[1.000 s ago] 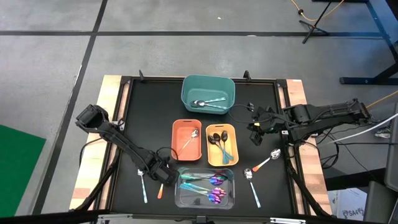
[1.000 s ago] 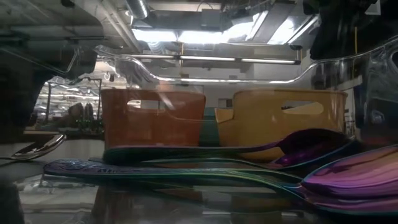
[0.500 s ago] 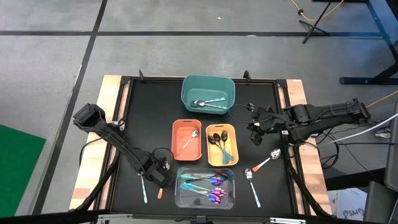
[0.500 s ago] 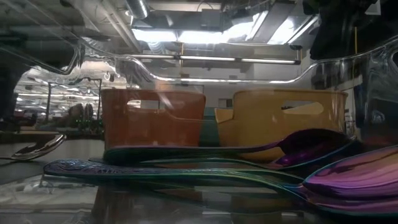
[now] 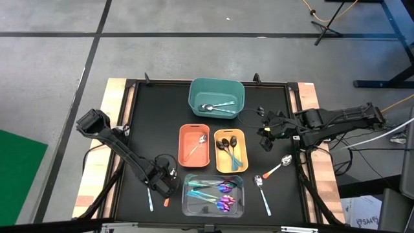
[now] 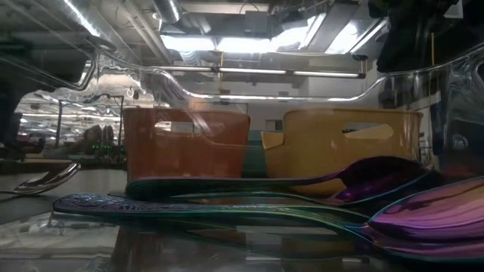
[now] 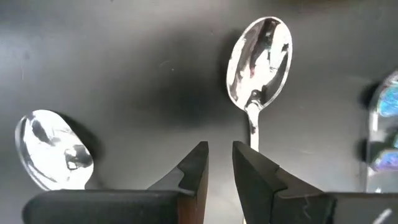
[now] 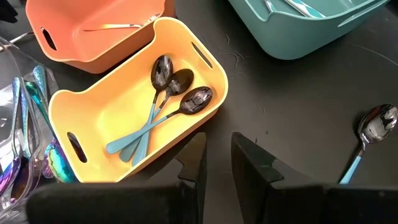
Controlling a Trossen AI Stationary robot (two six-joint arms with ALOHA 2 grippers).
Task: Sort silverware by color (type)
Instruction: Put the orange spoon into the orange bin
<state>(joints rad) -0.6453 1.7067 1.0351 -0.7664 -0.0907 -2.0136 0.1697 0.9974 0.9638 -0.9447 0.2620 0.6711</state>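
Four spoons lie loose on the black table (image 5: 155, 116): two by the left gripper (image 7: 220, 167), two at the right. Our left gripper hovers low over the spoon (image 7: 258, 65) beside the clear bin (image 5: 239, 206), fingers narrowly parted and empty, close beside its handle, we judge, for a pick. Its neighbour, another spoon (image 7: 53, 149), lies just beside. Our right gripper (image 8: 217, 155) waits near the yellow bin (image 8: 81, 99), fingers slightly apart, holding nothing. Sorted pieces already rest in the bins by type.
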